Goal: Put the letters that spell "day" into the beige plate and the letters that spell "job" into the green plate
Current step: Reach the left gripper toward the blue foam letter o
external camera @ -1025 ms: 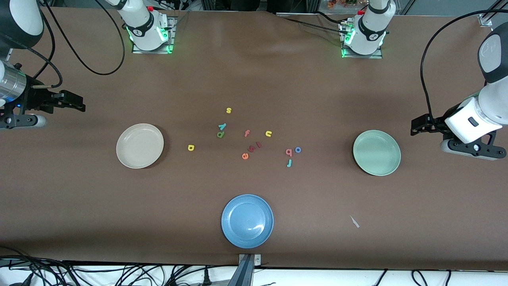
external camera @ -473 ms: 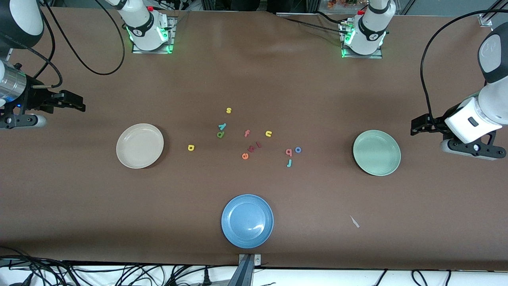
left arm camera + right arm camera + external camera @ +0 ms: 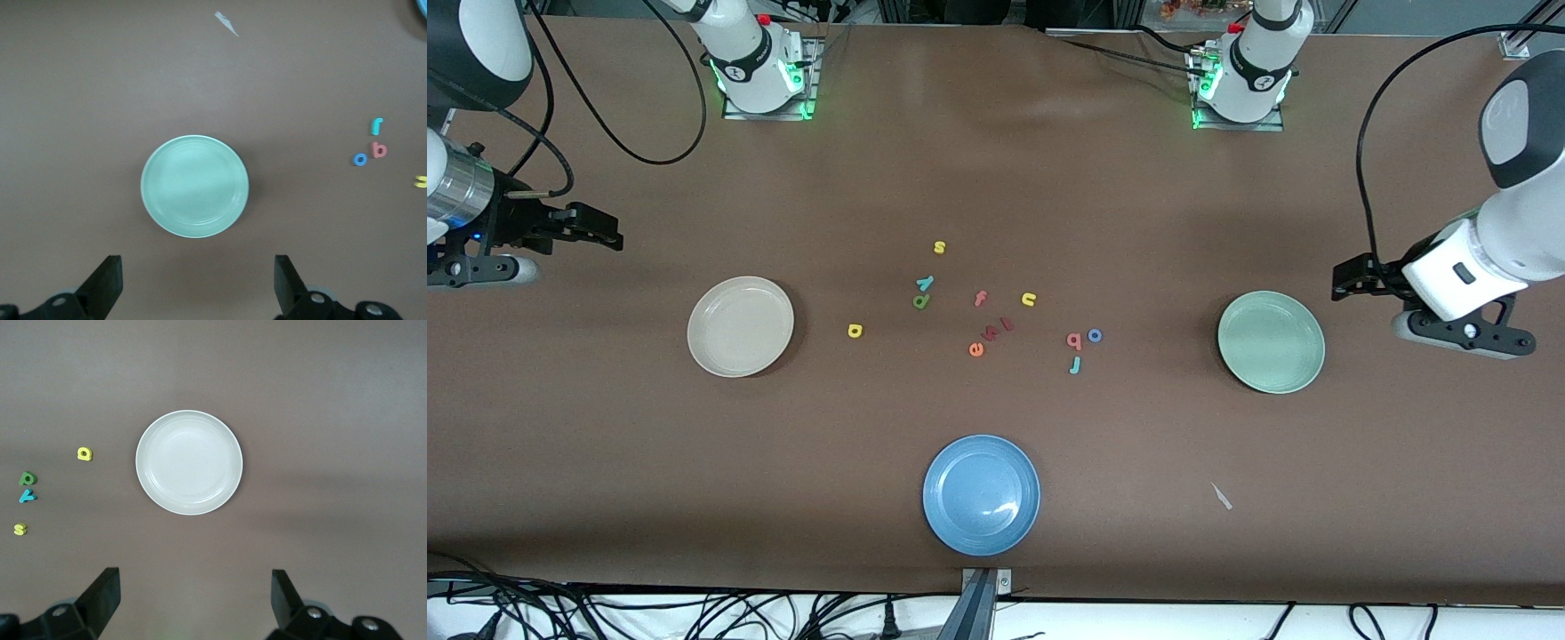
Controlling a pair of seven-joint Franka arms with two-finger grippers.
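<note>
1. Brown tabletop (image 3: 996, 160): the beige plate (image 3: 740, 326) and green plate (image 3: 1271, 342) sit empty, with the letters loose between them.
2. Left gripper (image 3: 1343, 280) and right gripper (image 3: 609, 238) hover spread wide, holding nothing.
3. Green "d" (image 3: 921, 301) lies close to teal "y" (image 3: 925, 283); pinkish "b" (image 3: 1074, 340) crowds blue "o" (image 3: 1095, 335) and teal "j" (image 3: 1075, 364), so a pinch could drag a neighbour.
4. Yellow "a" (image 3: 855, 331) risks confusion with yellow "s" (image 3: 939, 247).

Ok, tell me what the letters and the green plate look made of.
Letters, e.g. the yellow a: probably foam, matte, with thick soft-edged cut shapes and no shine. Green plate: likely plastic or glazed ceramic, smooth with a faint sheen and a moulded rim; cannot tell which.
</note>
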